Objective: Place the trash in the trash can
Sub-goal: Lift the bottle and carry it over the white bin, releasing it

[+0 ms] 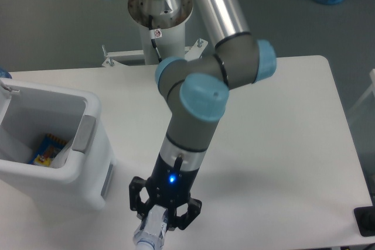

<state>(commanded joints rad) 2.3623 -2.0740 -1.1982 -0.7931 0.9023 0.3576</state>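
The crushed clear bottle (151, 232) sits clamped in the pincer (159, 222), its capped end pointing down toward the front edge of the tabletop (281, 144), left of that edge's middle; whether it touches the surface cannot be told. The pincer's black fingers close on the bottle from both sides, and a small blue light glows on the wrist just above them. The arm (199, 103) slants up from there toward the back edge, where its base column stands. The white trash can (88, 162) stands at the left side of the tabletop, beside the pincer and apart from it, with a grey handle panel on its near side and a colourful item lying inside at the bottom.
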